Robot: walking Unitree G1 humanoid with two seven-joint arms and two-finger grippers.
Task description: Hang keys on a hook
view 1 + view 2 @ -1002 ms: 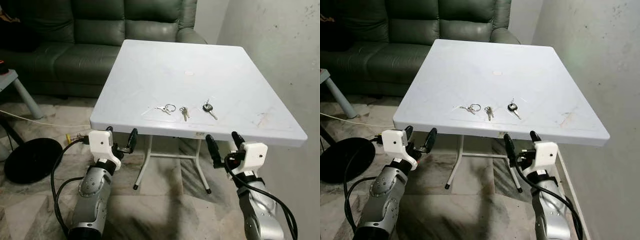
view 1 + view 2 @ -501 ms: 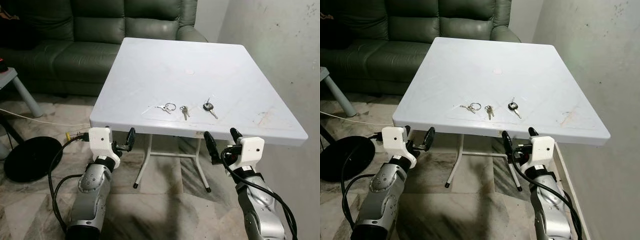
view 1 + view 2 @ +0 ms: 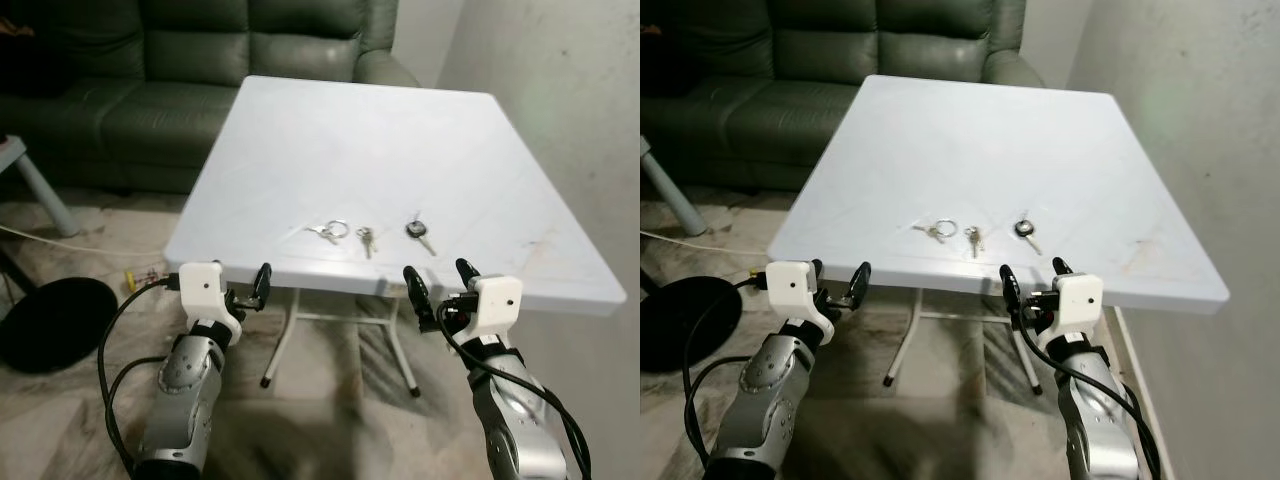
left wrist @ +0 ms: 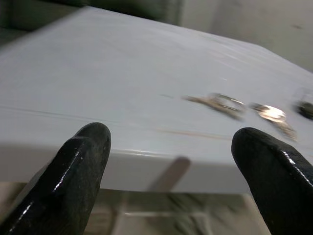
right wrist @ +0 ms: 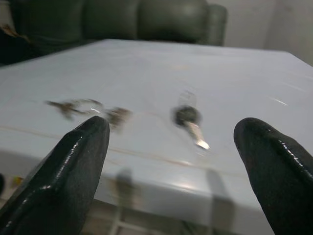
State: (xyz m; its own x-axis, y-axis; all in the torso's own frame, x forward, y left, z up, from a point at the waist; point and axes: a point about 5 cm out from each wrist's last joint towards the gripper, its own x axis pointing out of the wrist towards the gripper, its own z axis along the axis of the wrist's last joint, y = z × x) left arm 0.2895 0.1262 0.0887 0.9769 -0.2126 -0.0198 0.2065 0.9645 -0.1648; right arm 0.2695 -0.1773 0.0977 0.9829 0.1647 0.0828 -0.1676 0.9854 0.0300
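White table (image 3: 360, 140), green sofa (image 3: 150, 90)

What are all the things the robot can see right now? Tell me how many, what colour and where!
table: one, white, in front of the robot
key with ring: one, silvery, near the table's front edge, leftmost
small keys: one bunch, silvery, middle of the row
black-headed key: one, black and silver, rightmost of the row
sofa: one, dark green, behind the table to the left
round black thing: one, on the floor at left
wall: pale, at right
left claw: open, just below the table's front edge
right claw: open, at the front edge below the black-headed key
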